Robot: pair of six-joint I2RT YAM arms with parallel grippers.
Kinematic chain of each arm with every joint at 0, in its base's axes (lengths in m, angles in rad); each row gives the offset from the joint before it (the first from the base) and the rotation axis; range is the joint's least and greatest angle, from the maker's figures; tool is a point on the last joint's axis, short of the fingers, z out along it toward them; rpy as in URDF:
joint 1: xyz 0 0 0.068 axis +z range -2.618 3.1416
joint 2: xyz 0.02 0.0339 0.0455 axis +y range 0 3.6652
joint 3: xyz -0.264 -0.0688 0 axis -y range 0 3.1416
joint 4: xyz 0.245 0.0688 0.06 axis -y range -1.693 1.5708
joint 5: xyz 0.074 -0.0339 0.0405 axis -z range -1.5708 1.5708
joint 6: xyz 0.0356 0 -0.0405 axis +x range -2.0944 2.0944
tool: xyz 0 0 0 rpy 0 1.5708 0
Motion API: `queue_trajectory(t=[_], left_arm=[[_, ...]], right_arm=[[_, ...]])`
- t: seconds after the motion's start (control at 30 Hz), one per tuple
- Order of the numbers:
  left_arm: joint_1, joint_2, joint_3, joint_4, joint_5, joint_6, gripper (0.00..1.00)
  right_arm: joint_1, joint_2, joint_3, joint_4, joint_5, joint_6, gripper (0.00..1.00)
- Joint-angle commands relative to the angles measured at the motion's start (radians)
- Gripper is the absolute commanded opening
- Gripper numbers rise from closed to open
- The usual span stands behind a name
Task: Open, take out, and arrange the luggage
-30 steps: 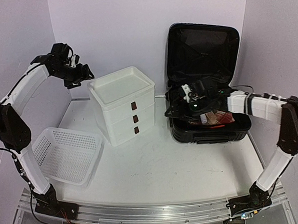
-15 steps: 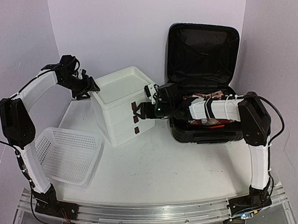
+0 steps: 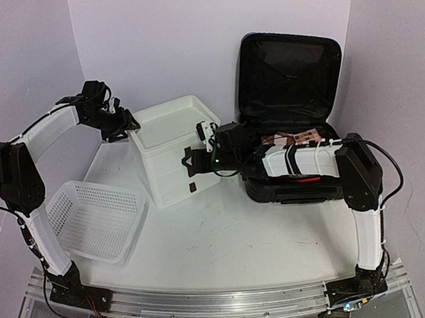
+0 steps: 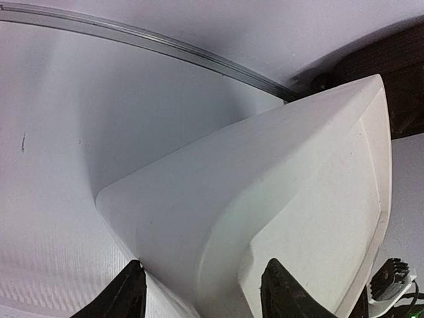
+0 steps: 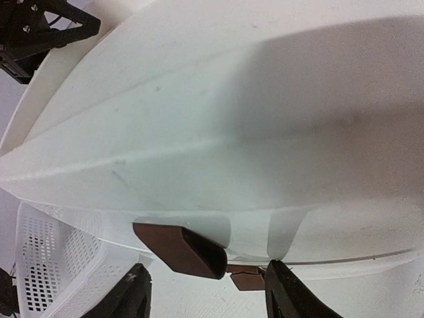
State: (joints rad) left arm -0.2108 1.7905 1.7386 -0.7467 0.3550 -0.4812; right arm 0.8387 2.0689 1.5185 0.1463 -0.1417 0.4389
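Luggage (image 3: 288, 73): open at the far right of the table (image 3: 239, 250), lid upright against the back wall, packets in the lower shell.
Left gripper (image 3: 127, 125): fingers apart, straddling the far left corner of the white drawer box (image 3: 164, 181).
Right gripper (image 3: 191, 160): fingers apart, the top drawer's brown handle (image 5: 179, 248) between them.
Basket (image 3: 107, 188): near left.

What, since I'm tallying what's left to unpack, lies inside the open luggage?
In the lower half of the luggage, reddish-brown and pale patterned items show near the back. The right arm lies across the opening and hides whatever sits beneath it. The raised lid shows only black lining.
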Motion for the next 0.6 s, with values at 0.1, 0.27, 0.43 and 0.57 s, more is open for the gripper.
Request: queue_trajectory(t=[0.1,0.27,0.43,0.57], left_arm=[[-0.01,-0.025,-0.06,-0.015,0.091,0.042,0.56],[-0.012,-0.029,-0.077,-0.001,0.088,0.034,0.53],[-0.034,-0.032,-0.088,0.004,0.056,0.035,0.51],[-0.064,-0.037,-0.097,0.007,0.023,0.034,0.52]], right_arm=[[0.029,-0.05,0.024,0.095,0.2,0.018,0.45],[0.043,-0.065,0.028,0.077,0.24,0.045,0.38],[0.052,-0.079,0.05,0.033,0.26,0.071,0.37],[0.054,-0.097,0.048,0.009,0.28,0.138,0.4]])
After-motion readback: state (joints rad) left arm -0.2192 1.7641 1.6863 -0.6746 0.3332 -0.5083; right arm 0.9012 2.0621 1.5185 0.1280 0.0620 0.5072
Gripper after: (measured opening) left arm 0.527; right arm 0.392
